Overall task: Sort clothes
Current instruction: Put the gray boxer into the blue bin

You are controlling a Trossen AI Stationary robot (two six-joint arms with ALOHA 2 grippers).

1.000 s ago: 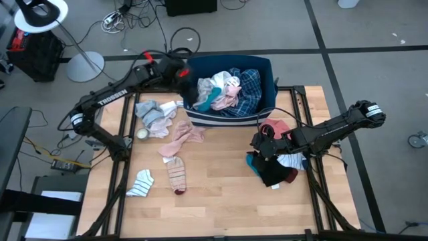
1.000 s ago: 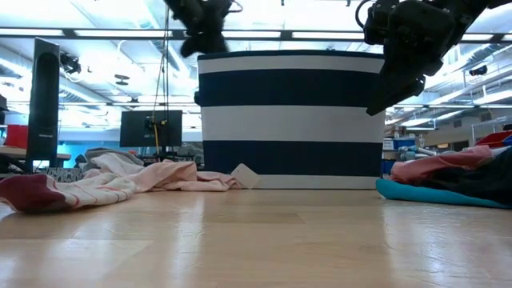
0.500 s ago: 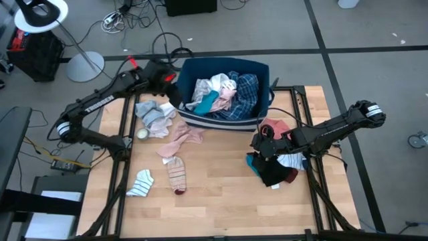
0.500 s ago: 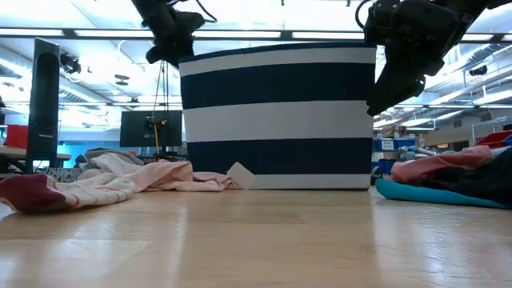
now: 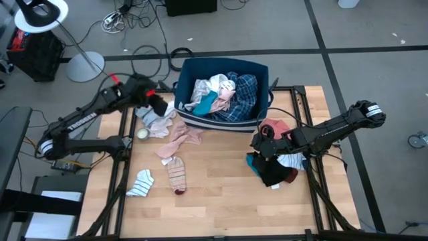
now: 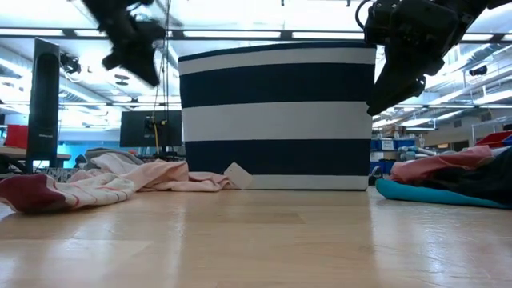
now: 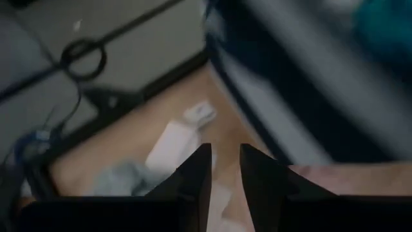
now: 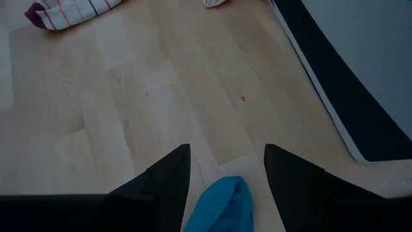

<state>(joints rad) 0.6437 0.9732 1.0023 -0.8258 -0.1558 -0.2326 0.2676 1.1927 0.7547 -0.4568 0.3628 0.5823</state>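
Left gripper (image 5: 158, 107) above the table's far left corner, over a grey garment (image 5: 155, 115); jaws narrowly parted, nothing between them. Right gripper (image 5: 260, 143) near the right edge, jaws half open, empty, above a dark heap (image 5: 273, 167).

Bin (image 5: 182, 75) at the far edge, filled with mixed clothes (image 5: 224, 94).

Loose on the table: one pink piece (image 5: 182, 136), two striped socks (image 5: 177, 175).

Risks: possible snagging on the bin wall beside the left gripper; possible double pick from the layered heap.

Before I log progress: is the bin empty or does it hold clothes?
Holds clothes: the bin shows a plaid shirt and pale pieces inside.
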